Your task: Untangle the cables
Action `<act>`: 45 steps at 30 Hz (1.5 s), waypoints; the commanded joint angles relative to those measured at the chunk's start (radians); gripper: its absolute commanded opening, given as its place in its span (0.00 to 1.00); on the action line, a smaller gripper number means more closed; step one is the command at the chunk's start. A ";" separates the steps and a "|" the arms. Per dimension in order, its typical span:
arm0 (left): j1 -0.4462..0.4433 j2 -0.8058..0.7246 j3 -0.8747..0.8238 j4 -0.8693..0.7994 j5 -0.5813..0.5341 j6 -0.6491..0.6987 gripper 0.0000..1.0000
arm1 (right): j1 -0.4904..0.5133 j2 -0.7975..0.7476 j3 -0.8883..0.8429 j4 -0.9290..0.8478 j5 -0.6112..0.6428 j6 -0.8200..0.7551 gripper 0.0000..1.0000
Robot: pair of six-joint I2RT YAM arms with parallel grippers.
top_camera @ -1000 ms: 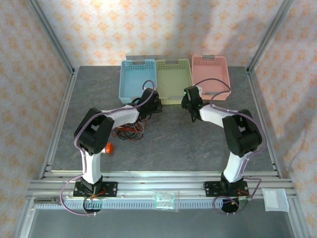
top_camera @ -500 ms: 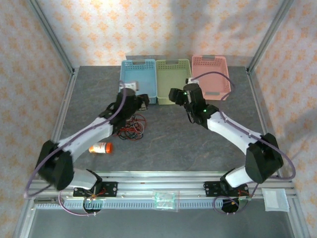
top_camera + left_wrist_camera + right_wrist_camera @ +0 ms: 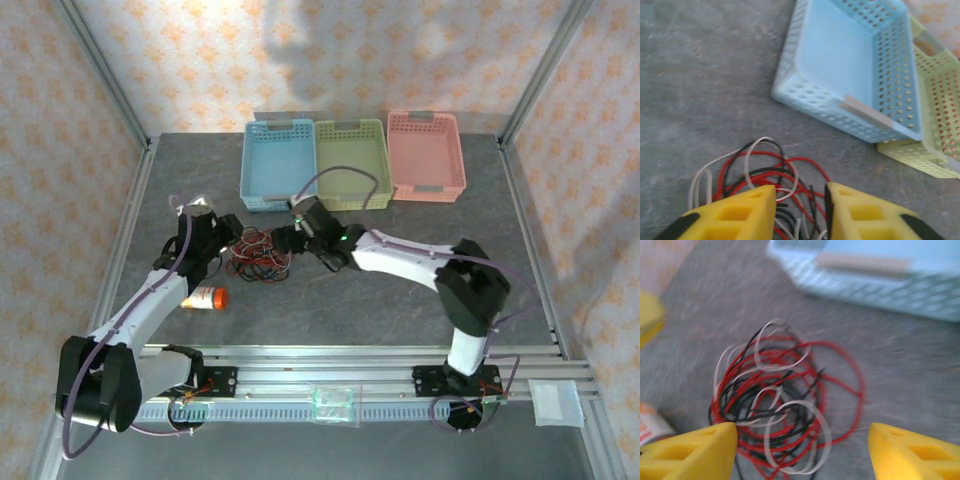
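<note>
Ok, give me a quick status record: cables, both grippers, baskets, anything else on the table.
cables: one red, black and whitish tangle on the table, untangling not done
left gripper: part open, at the tangle's left, no grip visible
right gripper: wide open, at the tangle's right
baskets: blue basket, green basket, pink basket, in a row at the far edge
other: orange bottle lying on its side, near the tangle

Reaches inward from both sides, left gripper [image 3: 800, 195] with jaws a little apart, right gripper [image 3: 802, 432] with jaws wide apart.
</note>
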 commanded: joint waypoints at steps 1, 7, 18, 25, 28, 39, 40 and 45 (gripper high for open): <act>0.065 0.009 -0.048 0.021 0.135 -0.069 0.40 | 0.029 0.074 0.096 -0.073 -0.058 -0.107 0.70; 0.150 0.076 -0.067 0.055 0.183 -0.079 0.49 | 0.034 0.222 0.264 -0.174 -0.055 -0.152 0.68; 0.164 0.294 0.006 0.090 0.209 -0.002 0.63 | 0.037 0.225 0.270 -0.133 0.072 -0.064 0.58; 0.145 0.373 0.005 0.126 0.247 0.029 0.73 | -0.002 -0.011 0.075 -0.031 0.252 -0.041 0.60; 0.109 0.407 0.020 0.124 0.251 0.055 0.73 | -0.041 -0.115 -0.016 0.014 0.290 0.011 0.61; -0.140 0.442 0.025 0.218 0.286 0.034 0.68 | -0.224 -0.298 -0.234 -0.009 0.360 0.172 0.55; -0.163 0.446 0.024 0.237 0.291 0.024 0.67 | -0.238 -0.302 -0.247 -0.014 0.359 0.184 0.55; -0.271 0.507 0.073 0.305 0.340 0.003 0.67 | -0.261 -0.277 -0.263 -0.001 0.341 0.196 0.52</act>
